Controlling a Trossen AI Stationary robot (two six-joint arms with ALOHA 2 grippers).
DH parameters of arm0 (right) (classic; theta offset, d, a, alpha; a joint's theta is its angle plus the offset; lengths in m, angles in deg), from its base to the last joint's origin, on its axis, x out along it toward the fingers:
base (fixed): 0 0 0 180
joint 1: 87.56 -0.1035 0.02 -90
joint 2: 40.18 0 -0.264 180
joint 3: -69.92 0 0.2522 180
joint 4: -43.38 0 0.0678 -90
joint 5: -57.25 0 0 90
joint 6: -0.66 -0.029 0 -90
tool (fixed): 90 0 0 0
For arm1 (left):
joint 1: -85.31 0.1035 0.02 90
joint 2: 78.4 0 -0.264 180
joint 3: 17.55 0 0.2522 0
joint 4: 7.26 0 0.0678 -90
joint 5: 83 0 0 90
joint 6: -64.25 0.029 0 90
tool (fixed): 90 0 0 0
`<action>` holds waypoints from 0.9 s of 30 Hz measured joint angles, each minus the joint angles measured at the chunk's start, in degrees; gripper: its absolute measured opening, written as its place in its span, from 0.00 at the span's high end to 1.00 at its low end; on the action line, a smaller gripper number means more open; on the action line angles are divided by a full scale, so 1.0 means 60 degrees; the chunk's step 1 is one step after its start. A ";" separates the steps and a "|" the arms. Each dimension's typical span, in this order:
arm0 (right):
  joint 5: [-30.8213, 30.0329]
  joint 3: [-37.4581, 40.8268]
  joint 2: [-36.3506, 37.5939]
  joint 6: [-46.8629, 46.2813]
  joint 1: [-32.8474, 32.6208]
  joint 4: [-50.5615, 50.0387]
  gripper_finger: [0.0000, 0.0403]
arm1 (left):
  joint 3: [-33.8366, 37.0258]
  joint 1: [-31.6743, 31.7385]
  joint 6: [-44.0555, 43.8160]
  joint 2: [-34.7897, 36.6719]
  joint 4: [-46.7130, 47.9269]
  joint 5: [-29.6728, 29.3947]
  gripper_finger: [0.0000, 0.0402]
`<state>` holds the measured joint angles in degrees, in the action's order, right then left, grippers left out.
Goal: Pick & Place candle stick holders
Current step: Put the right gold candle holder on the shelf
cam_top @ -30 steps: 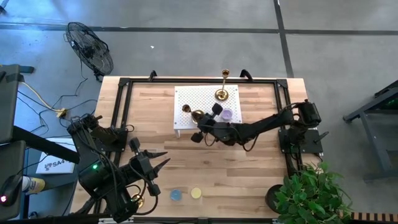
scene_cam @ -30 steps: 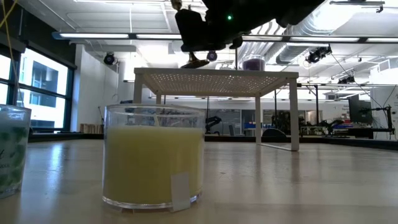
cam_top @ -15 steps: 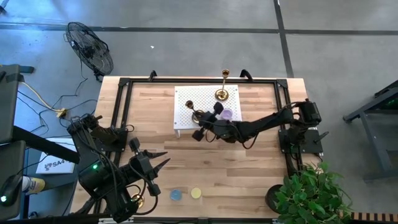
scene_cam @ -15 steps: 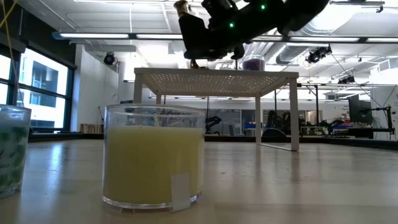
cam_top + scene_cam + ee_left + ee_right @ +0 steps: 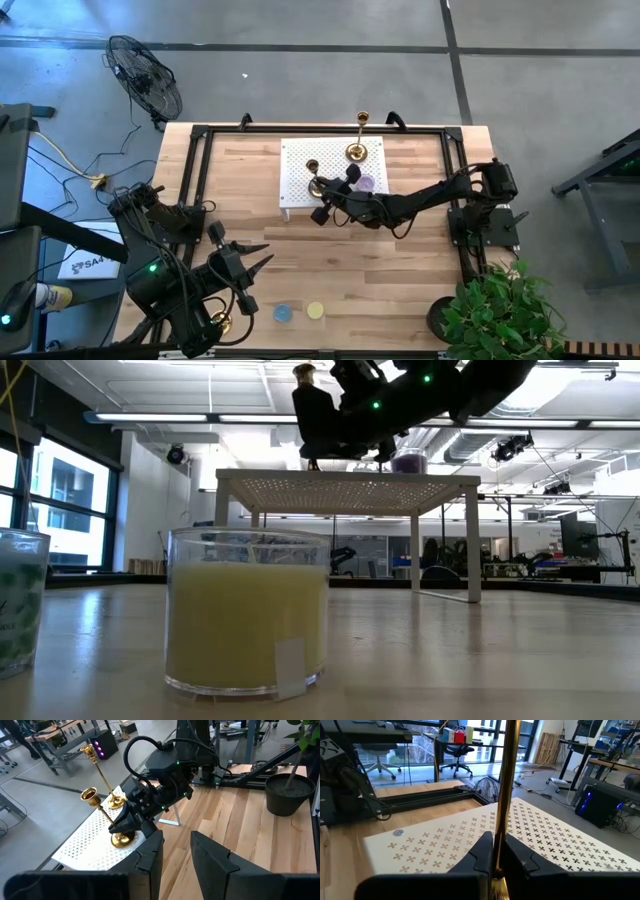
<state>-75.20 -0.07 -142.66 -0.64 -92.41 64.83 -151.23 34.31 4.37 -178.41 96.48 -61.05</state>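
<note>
My right gripper (image 5: 323, 192) is shut on a gold candle stick holder with a slim stem (image 5: 102, 815) over the white perforated stand (image 5: 300, 155). A taller gold holder (image 5: 357, 138) stands on its round base at the stand's far right. A third gold holder (image 5: 222, 322) lies at the near left, beside my left arm. My left gripper (image 5: 268, 253) is open and empty over the table's near left. My right gripper pinches the holder's stem low down (image 5: 501, 832), just above the round base (image 5: 121, 839), between its two fingers. The fingers come from the table's right, about level, and lie across the stem. The holder leans a little, cup (image 5: 89, 796) up, base at the stand's top.
A purple candle (image 5: 365, 184) stands on the stand right behind my right gripper. A blue candle (image 5: 283, 313) and a yellow candle in a glass (image 5: 315, 311) stand near the table's near edge. A black frame (image 5: 195, 150) runs around the table.
My right gripper has gone a little toward the table's far edge, farther over the white stand. The holder has tipped from a strong lean toward the left to nearly upright.
</note>
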 joint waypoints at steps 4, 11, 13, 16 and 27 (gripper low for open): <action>0.0011 0.0004 -0.0004 -0.0004 -0.0006 -0.0001 0.96 | 0.0000 0.0000 -0.0004 0.0000 0.0000 0.0000 0.76; -0.0142 0.0028 -0.0023 0.0240 -0.0089 -0.0082 0.90 | 0.0000 0.0000 -0.0007 0.0000 0.0000 -0.0003 0.76; -0.0318 0.0025 -0.0025 0.0545 -0.0168 -0.0085 0.88 | -0.0003 0.0000 -0.0007 0.0000 0.0000 0.0011 0.76; -0.0680 0.0025 -0.0027 0.0732 -0.0305 -0.0085 0.85 | 0.0000 0.0000 -0.0007 0.0000 0.0000 0.0011 0.76; -0.0928 0.0040 -0.0058 0.2203 -0.0613 0.0521 0.80 | 0.0000 0.0000 -0.0007 -0.0001 0.0000 0.0022 0.76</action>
<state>-80.77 0.17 -143.01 12.58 -96.09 67.96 -151.23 34.31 4.33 -178.41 96.48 -60.92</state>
